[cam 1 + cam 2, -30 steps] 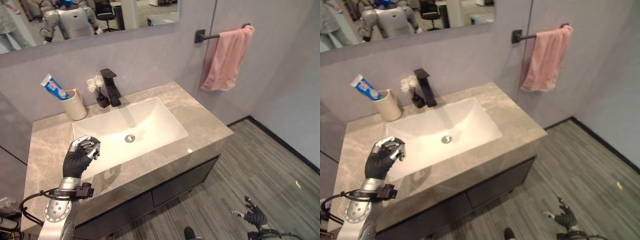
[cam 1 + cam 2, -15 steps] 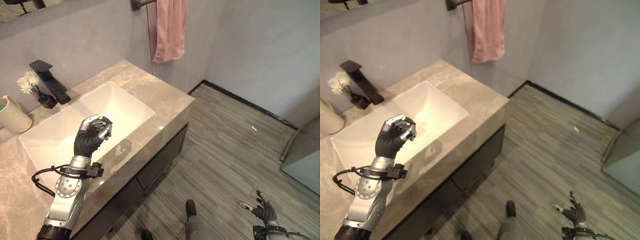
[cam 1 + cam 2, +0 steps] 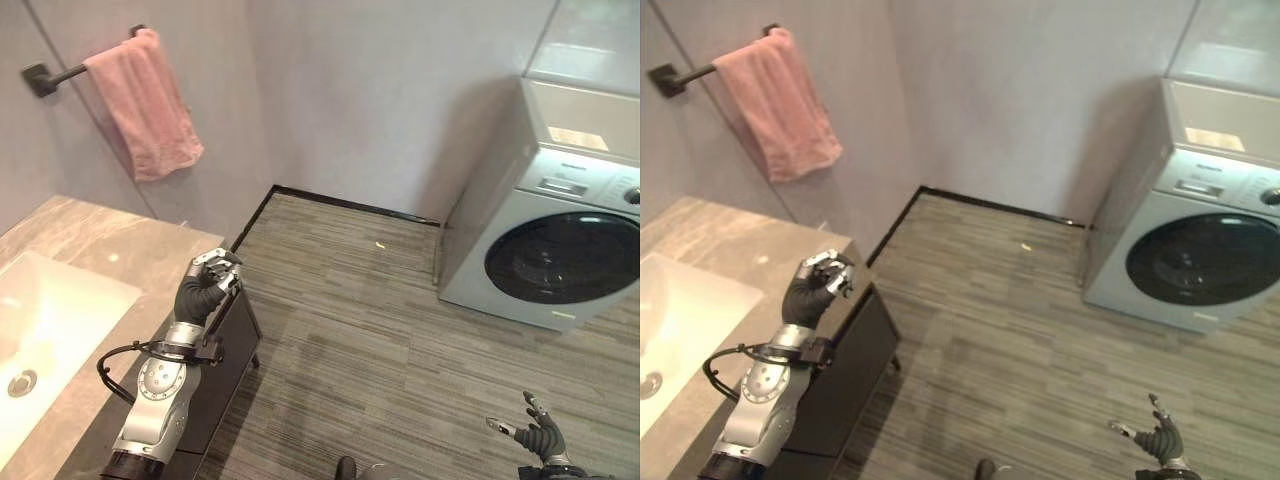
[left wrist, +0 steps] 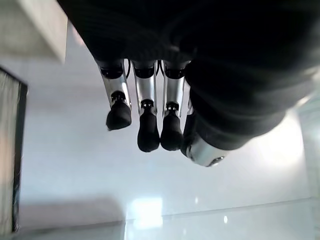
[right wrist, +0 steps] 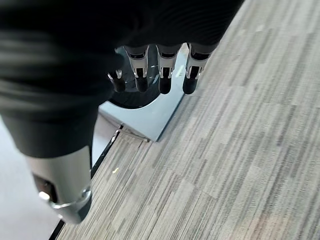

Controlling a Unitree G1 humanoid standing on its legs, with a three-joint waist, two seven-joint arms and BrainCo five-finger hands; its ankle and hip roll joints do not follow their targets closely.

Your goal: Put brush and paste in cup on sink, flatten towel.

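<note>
A pink towel (image 3: 145,105) hangs bunched over a dark wall bar (image 3: 52,76) at the upper left. Below it lies the marble counter (image 3: 120,250) with the white sink basin (image 3: 45,315) at the left edge. My left hand (image 3: 205,288) is raised above the counter's right end, fingers (image 4: 145,125) curled, holding nothing. My right hand (image 3: 540,437) hangs low at the lower right above the floor, fingers (image 5: 162,75) straight and spread, empty.
A dark cabinet (image 3: 225,350) sits under the counter. A grey washing machine (image 3: 560,220) stands against the wall at the right. Striped wood-look floor (image 3: 370,330) lies between them, with a small yellow scrap (image 3: 380,243) near the wall.
The camera has swung to the right: the tap, flowers and cup have left the picture and the washing machine has come in. Both hands keep their poses.
</note>
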